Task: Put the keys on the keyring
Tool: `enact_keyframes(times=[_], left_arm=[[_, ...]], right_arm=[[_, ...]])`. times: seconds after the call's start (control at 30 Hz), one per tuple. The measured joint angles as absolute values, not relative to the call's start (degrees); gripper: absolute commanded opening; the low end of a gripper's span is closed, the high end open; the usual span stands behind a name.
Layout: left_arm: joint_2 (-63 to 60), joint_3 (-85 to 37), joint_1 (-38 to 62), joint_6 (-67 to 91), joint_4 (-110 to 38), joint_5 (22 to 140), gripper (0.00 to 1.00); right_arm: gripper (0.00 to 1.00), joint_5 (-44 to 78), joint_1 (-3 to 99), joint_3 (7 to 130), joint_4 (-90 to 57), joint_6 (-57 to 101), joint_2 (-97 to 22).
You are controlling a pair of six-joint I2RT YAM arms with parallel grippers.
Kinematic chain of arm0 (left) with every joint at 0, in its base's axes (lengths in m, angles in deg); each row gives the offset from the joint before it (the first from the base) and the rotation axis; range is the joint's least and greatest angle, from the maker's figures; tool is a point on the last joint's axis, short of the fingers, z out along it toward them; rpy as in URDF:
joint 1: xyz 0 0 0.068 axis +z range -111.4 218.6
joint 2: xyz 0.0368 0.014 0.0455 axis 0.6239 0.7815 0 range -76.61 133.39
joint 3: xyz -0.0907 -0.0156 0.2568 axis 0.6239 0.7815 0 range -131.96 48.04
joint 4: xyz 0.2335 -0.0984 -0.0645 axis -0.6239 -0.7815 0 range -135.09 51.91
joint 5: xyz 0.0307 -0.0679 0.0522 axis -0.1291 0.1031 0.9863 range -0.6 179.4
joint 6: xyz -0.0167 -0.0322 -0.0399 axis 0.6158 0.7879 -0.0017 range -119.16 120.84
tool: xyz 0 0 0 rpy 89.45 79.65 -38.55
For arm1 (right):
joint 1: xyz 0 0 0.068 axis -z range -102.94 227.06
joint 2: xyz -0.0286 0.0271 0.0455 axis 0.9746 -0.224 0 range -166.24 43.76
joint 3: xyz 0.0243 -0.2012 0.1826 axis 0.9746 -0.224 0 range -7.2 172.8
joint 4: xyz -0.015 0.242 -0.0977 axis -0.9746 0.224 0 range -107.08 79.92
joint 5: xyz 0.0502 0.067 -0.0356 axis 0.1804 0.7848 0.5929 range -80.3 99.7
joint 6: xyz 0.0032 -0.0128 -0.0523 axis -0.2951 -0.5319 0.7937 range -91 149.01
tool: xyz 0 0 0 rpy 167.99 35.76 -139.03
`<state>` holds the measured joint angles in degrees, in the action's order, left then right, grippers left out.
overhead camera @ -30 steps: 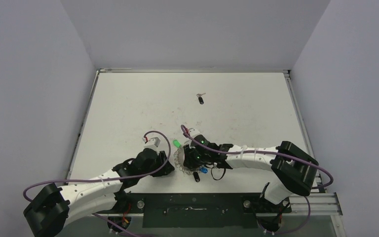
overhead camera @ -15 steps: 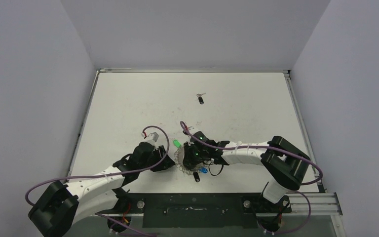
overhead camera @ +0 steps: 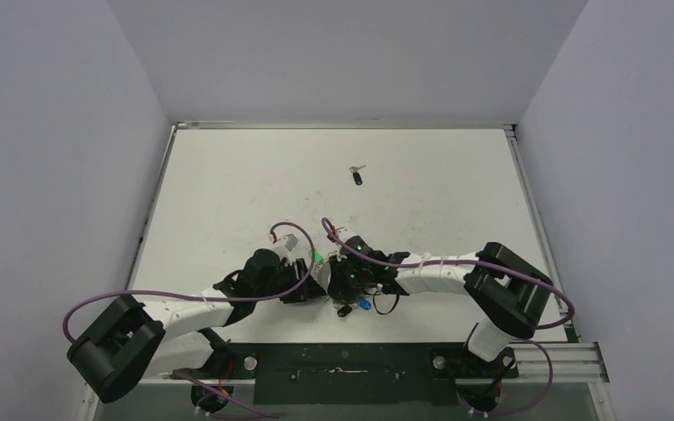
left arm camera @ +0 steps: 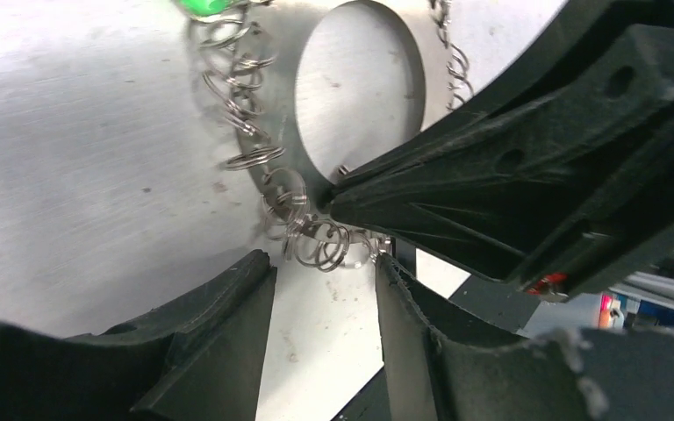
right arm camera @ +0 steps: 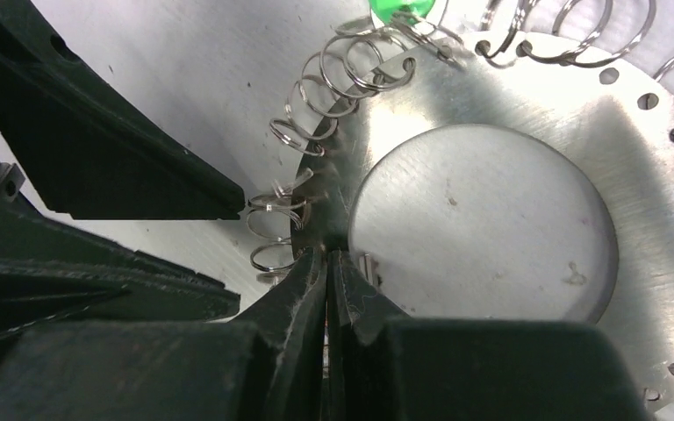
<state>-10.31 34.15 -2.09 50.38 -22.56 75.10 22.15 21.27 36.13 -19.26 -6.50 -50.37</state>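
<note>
1. Top external view
   - The two arms meet near the front middle of the worktop [overhead camera: 228, 193].
   - The left gripper [overhead camera: 311, 285] and right gripper [overhead camera: 334, 281] face each other there.
   - The keyring [overhead camera: 325, 290] lies flat between them and is mostly covered.
   - A green key head [overhead camera: 316, 258] shows just behind the grippers.
   - A blue key head [overhead camera: 363, 303] lies just in front of the right gripper.
   - The near black-headed key [overhead camera: 344, 310] lies beside the blue key head.
   - The far black-headed key [overhead camera: 357, 179] lies alone, well apart toward the back of the worktop.

2. Left wrist view
   - The left gripper [left arm camera: 323, 267] is released, its jaws apart and holding nothing.
   - The keyring [left arm camera: 276, 105] is a flat metal band around a hollow centre.
   - Small wire loops [left arm camera: 316, 246] hang through its rim, some of them just ahead of the gap between the left fingertips.
   - The right gripper [left arm camera: 338, 189] comes in from the right, with its tip at the band's inner edge.
   - The green key head [left arm camera: 202, 7] sits at the top edge.

3. Right wrist view
   - The right gripper [right arm camera: 327, 263] is clenched, its fingertips pressed together on the thin band of the keyring [right arm camera: 491, 96] at the inner edge.
   - The left gripper [right arm camera: 239, 254] points in from the left, its tips near the loops beside that spot.
   - The green key head [right arm camera: 399, 9] shows at the top.
   - Neither black-headed key can be seen here.
</note>
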Motion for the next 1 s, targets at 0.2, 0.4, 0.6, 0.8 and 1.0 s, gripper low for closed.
enact_keyframes(times=[0.2,0.4,0.6,0.8,1.0], left_arm=[[-10.2,33.01,-4.25,48.94,-20.57,74.11,0.44],[-13.39,32.4,-4.38,46.68,-22.47,75.78,0.44],[-16.61,32.33,-4.45,44.41,-25.09,77.33,0.43],[-17.85,32.35,-4.86,42.33,-25.66,77.87,0.42],[-17.9,32.9,-5.78,39.1,-23.85,78.27,0.42]], right_arm=[[0.0,21.27,21.27,33.66,-17.2,-5.45,-47.33],[0.0,21.05,21.27,30.84,-14.69,-4.23,-43.4],[0.0,21.08,21.24,29.72,-10.03,-2.22,-40.08],[0.0,21.14,21.24,27.78,-5.97,-0.34,-36.29],[0.0,21.12,21.24,26.58,-2.71,0.32,-33.3]])
